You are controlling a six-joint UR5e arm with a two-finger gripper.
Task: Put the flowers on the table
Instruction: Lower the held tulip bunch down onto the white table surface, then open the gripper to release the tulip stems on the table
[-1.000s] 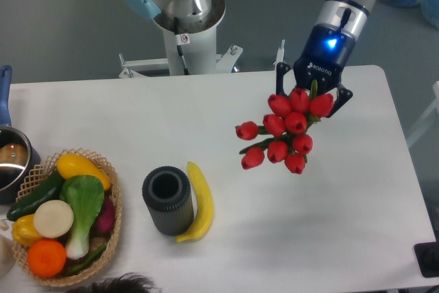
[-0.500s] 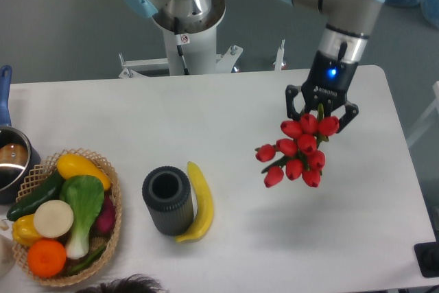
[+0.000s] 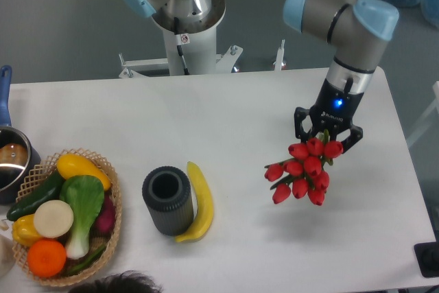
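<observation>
Flowers (image 3: 304, 172) pinched in gripper (image 3: 328, 130), held at right of frame over table (image 3: 226, 111). Contact with surface not discernible. Carry judged mostly done; set-down and release left.

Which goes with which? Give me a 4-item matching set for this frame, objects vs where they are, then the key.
Column 1:
1. flowers
2. banana
3. dark cylinder
4. orange

Column 2:
A. in the wicker basket at the table's left edge
B. upright on the table, open end up
C. held in the gripper, buds pointing down
D. lying on the table, right beside the cylinder

Pairs: 1-C, 2-D, 3-B, 4-A
</observation>
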